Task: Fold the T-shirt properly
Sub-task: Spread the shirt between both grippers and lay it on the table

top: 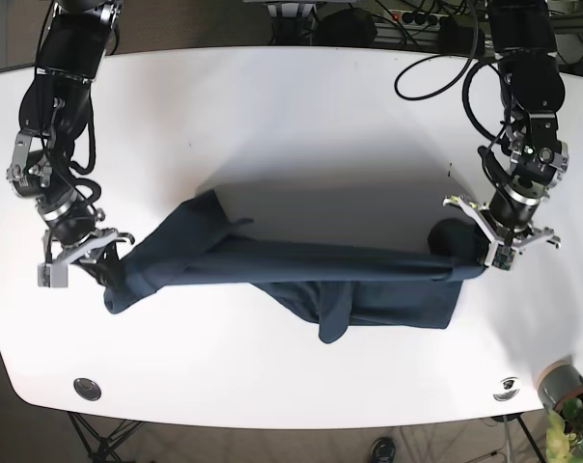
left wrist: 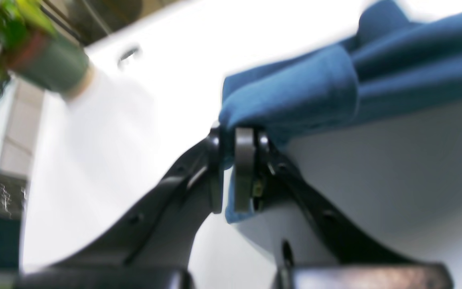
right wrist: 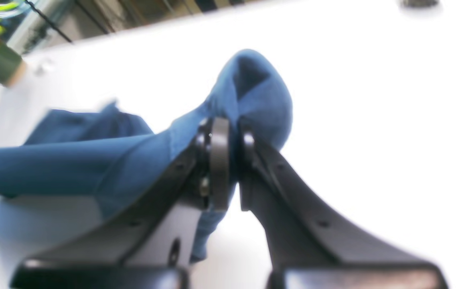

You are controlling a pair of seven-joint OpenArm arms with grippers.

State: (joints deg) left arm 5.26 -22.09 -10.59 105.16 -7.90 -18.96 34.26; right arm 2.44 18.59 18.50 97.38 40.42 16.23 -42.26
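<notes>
In the left wrist view, a potted plant (left wrist: 26, 48) stands blurred at the far table (left wrist: 142, 120) edge; the left gripper (left wrist: 239, 168) is clamped on a bunched corner of the blue T-shirt (left wrist: 335, 88), which stretches away rightward. In the right wrist view, the right gripper (right wrist: 225, 168) pinches another fold, cloth trailing left. In the base view, the shirt (top: 301, 270) hangs taut between both grippers over the white table, near cables (top: 436, 68)

A robotics lab or test bench, by the look of it: two arms are mounted at a bare white table (top: 291, 106), cables (top: 436, 68) trail off its far edge, and a potted plant (top: 571, 405) sits by its near corner.
</notes>
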